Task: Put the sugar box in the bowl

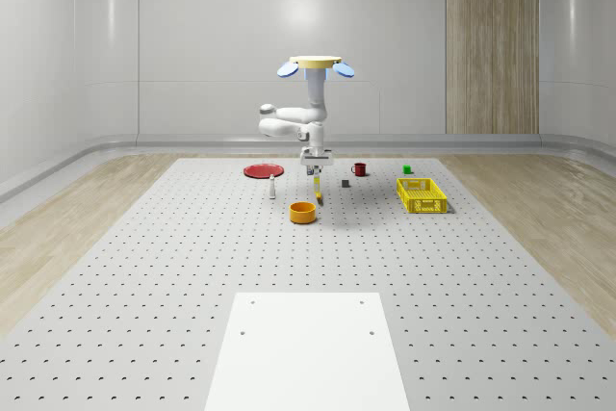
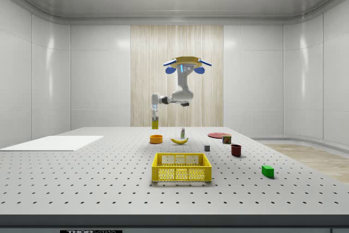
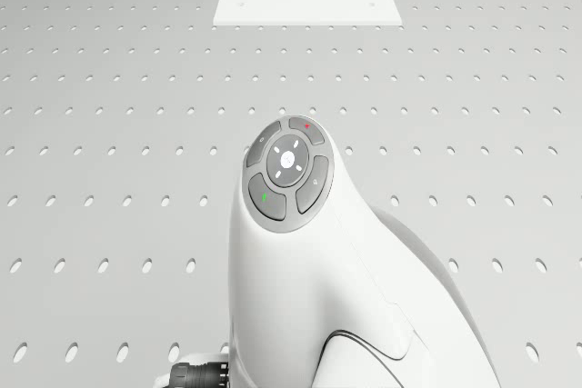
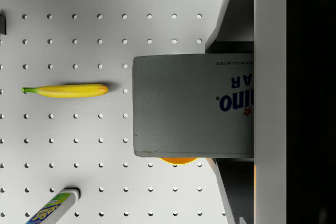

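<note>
White walls and a wood-panelled strip close in the room, and your perforated counter (image 1: pixel 144 276) fills the floor of it, with a plain white plate (image 1: pixel 306 348) at its near end in the whole-scene view.

Your drone (image 1: pixel 315 65) hovers in the air above the middle of the counter, its arm (image 1: pixel 289 124) bent down below it. You see the gripper (image 1: pixel 316 166) pointing straight down, closed on the sugar box (image 4: pixel 191 111), which hangs upright between the fingers (image 4: pixel 231 19) well clear of the surface. In the side view the box (image 2: pixel 155 122) hangs directly above the orange bowl (image 2: pixel 156 139), apart from it. From the wrist you see a sliver of that bowl (image 4: pixel 178 160) showing past one edge of the box.

Near the bowl you have a banana (image 4: pixel 65 91) lying flat on the counter and a small bottle (image 1: pixel 272 188) standing just beyond it. Farther back in the whole-scene view lie a red plate (image 1: pixel 262 171), a dark red mug (image 1: pixel 359 169) and a small green block (image 1: pixel 407 169). A yellow crate (image 1: pixel 422 194) sits toward the whole-scene view's right, and a small grey cube (image 1: pixel 345 182) lies between it and the bowl.
</note>
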You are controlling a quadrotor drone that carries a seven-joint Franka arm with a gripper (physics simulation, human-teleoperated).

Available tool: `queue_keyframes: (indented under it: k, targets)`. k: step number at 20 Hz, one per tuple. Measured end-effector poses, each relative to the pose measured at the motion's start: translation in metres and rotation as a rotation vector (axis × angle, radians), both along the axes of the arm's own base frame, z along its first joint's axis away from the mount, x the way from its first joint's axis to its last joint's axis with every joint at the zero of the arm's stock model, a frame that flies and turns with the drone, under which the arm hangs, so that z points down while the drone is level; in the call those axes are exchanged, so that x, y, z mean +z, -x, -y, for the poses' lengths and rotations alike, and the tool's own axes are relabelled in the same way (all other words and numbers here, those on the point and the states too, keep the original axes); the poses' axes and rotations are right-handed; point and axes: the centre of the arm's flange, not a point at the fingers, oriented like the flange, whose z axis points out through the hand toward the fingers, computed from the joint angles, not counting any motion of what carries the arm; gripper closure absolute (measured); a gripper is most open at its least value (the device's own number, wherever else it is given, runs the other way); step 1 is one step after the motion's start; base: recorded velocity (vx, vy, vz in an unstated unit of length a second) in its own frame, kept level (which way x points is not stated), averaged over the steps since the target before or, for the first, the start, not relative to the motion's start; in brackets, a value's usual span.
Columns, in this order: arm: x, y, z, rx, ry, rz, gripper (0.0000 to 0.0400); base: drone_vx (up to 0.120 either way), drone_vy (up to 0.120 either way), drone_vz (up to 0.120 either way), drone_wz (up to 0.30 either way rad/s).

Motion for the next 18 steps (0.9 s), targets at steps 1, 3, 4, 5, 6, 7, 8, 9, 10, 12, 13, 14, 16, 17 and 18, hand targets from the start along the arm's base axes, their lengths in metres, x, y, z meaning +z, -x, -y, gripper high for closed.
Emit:
queue_keyframes:
  k: [1,3,4,5,6,7,8,9,10,12,13,14,16,17,18]
  targets:
    - [0.0000,0.0000,0.0000,0.000,0.000,0.000,0.0237,0.000,-0.120,0.000,0.000]
    - [0.0000,0.0000,0.0000,0.000,0.000,0.000,0.0237,0.000,-0.120,0.000,0.000]
    - [0.0000,0.0000,0.0000,0.000,0.000,0.000,0.0237,0.000,-0.120,0.000,0.000]
    - [0.0000,0.0000,0.0000,0.000,0.000,0.000,0.0237,0.000,-0.120,-0.120,0.000]
    - [0.0000,0.0000,0.0000,0.000,0.000,0.000,0.0237,0.000,-0.120,-0.120,0.000]
    - [0.0000,0.0000,0.0000,0.000,0.000,0.000,0.0237,0.000,-0.120,-0.040,0.000]
    - [0.0000,0.0000,0.0000,0.000,0.000,0.000,0.0237,0.000,-0.120,0.000,0.000]
    - [0.0000,0.0000,0.0000,0.000,0.000,0.000,0.0237,0.000,-0.120,0.000,0.000]
    - [0.0000,0.0000,0.0000,0.000,0.000,0.000,0.0237,-0.120,-0.120,0.000,0.000]
    - [0.0000,0.0000,0.0000,0.000,0.000,0.000,0.0237,-0.060,-0.040,0.000,0.000]
    - [0.0000,0.0000,0.0000,0.000,0.000,0.000,0.0237,0.000,0.000,0.000,0.000]
    - [0.0000,0.0000,0.0000,0.000,0.000,0.000,0.0237,0.000,0.000,-0.120,0.000]
    - [0.0000,0.0000,0.0000,0.000,0.000,0.000,0.0237,0.000,0.000,-0.120,0.000]
    - [0.0000,0.0000,0.0000,0.000,0.000,0.000,0.0237,0.000,0.000,-0.120,0.000]
    - [0.0000,0.0000,0.0000,0.000,0.000,0.000,0.0237,0.000,0.000,-0.120,0.000]
